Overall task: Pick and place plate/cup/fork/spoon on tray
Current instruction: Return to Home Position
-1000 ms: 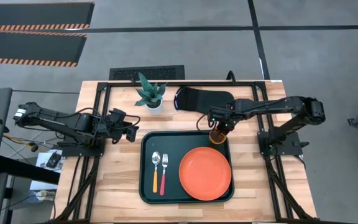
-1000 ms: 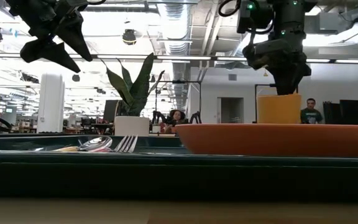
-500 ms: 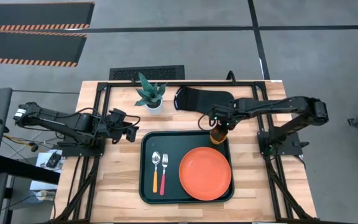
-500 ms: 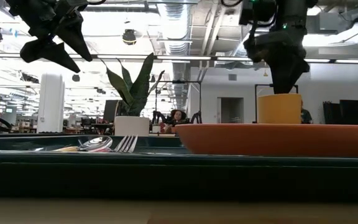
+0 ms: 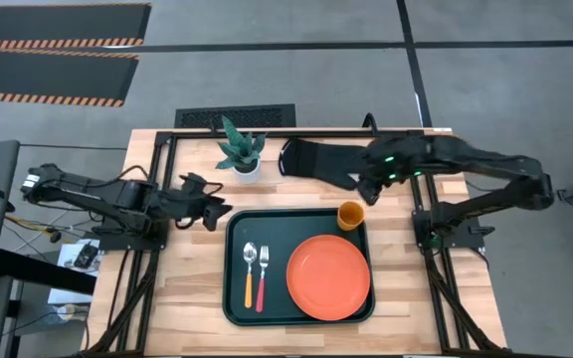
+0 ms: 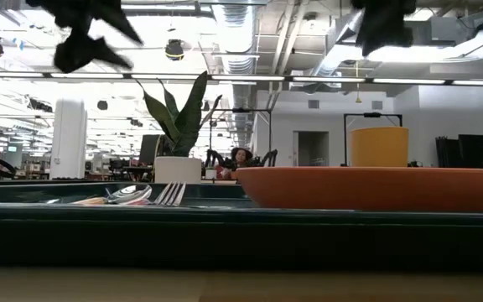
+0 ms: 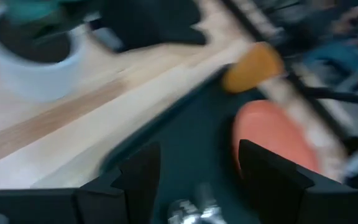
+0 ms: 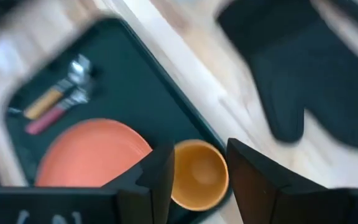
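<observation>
The dark tray (image 5: pixel 235 231) lies mid-table. On it lie the orange-red plate (image 5: pixel 328 275), the orange-handled spoon (image 5: pixel 249 274) and the red-handled fork (image 5: pixel 263 274). The orange-yellow cup (image 5: pixel 350 215) stands upright in the tray's far right corner. My right gripper (image 5: pixel 363 189) hangs open and empty above and just beyond the cup, which shows between its fingers in the right wrist view (image 8: pixel 197 175). My left gripper (image 5: pixel 221 211) is open and empty above the table by the tray's far left corner; it also shows in its own wrist view (image 7: pixel 194 180).
A black oven mitt (image 5: pixel 318 159) lies beyond the tray, under my right arm. A potted plant (image 5: pixel 239 151) in a white pot stands at the far side, left of the mitt. Bare wood shows to the tray's left and right.
My right gripper has let go of the cup, risen clear of it and drawn back toward the far edge; the cup stays upright in the tray's far right corner. My left gripper has risen a little and shifted toward the tray.
</observation>
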Motion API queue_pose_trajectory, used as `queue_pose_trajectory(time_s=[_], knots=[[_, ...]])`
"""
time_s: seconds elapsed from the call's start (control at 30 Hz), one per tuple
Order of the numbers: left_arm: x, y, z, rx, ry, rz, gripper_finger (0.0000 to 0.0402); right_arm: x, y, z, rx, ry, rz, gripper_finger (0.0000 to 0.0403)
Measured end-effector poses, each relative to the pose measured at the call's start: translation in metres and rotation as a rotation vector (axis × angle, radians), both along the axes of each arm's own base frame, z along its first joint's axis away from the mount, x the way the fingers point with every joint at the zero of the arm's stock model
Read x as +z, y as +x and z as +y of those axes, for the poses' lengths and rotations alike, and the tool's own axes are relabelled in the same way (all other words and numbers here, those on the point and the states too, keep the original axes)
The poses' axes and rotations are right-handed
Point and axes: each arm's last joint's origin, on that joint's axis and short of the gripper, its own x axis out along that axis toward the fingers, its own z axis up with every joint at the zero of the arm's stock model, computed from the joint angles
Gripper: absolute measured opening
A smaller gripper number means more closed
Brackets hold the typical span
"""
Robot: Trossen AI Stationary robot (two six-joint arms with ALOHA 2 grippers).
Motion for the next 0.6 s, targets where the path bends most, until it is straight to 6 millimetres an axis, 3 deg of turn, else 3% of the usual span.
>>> queue_pose_trajectory(time_s=[0.23,0.37,0.47,0.6], knots=[[0.04,-0.005,-0.003,-0.206,-0.005,-0.365,0.0203,0.063,-0.052,0.014,0.119,-0.138,-0.268,0.0165],[0.053,-0.024,-0.002,-0.317,0.084,-0.442,0.0203,0.076,-0.09,0.025,0.158,-0.256,-0.367,0.0167],[0.061,-0.043,0.004,-0.259,0.118,-0.502,0.0203,0.071,-0.105,0.03,0.124,-0.352,-0.497,0.0165],[0.077,-0.074,0.009,-0.283,0.323,-0.643,0.0203,0.038,-0.12,0.035,0.129,-0.364,-0.676,0.0164]])
